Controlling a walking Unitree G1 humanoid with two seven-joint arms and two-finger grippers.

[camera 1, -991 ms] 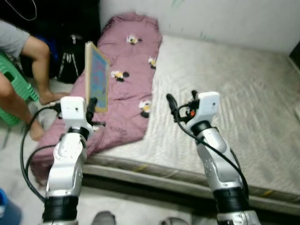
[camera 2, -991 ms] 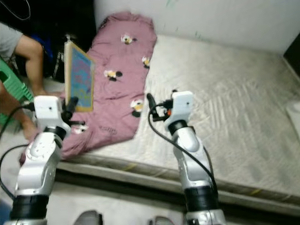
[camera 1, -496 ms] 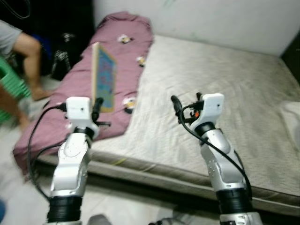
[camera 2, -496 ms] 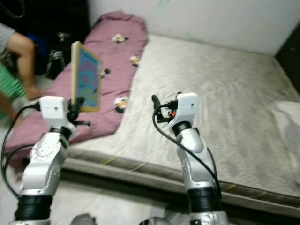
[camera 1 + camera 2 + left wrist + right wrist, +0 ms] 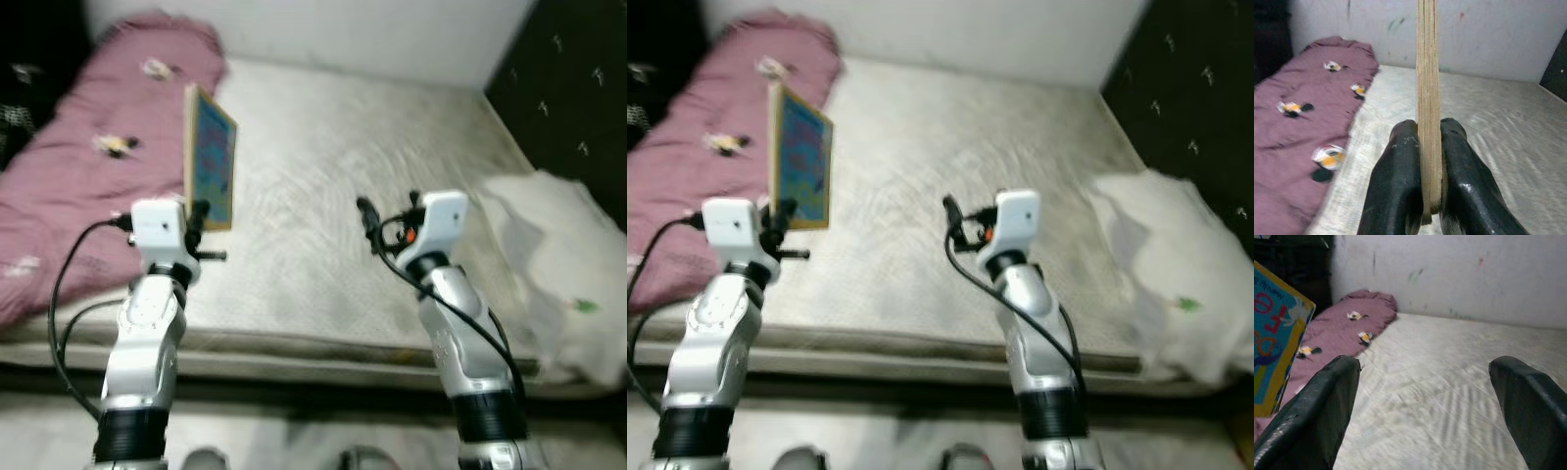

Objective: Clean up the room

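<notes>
Standing upright above the near left part of the bed, a thin board book point(image 5: 210, 159) is pinched by its lower edge between the two black fingers point(image 5: 1393, 186) of the left gripper point(image 5: 196, 217). Gripped at the bottom like this, it is probably being carried off the bed to be put away. The book's cover is blue with bright, colourful lettering and a yellow-tan border; seen edge-on in the left wrist view, it shows a pale, wood-coloured stack of thick pages. It touches nothing but the fingers and hangs over the bare, cream quilted mattress point(image 5: 323, 186).

The right gripper point(image 5: 370, 217) is raised over the middle of the mattress, near the front edge, its fingers spread wide and holding nothing, seemingly free for the next item.

On the far left of the bed lies a rumpled mauve blanket point(image 5: 88, 137) printed with small cartoon figures. On the right, a white sheet or pillow point(image 5: 549, 264) is bunched against a dark, tufted headboard point(image 5: 568, 88). A pale wall point(image 5: 343, 34) runs behind the bed.
</notes>
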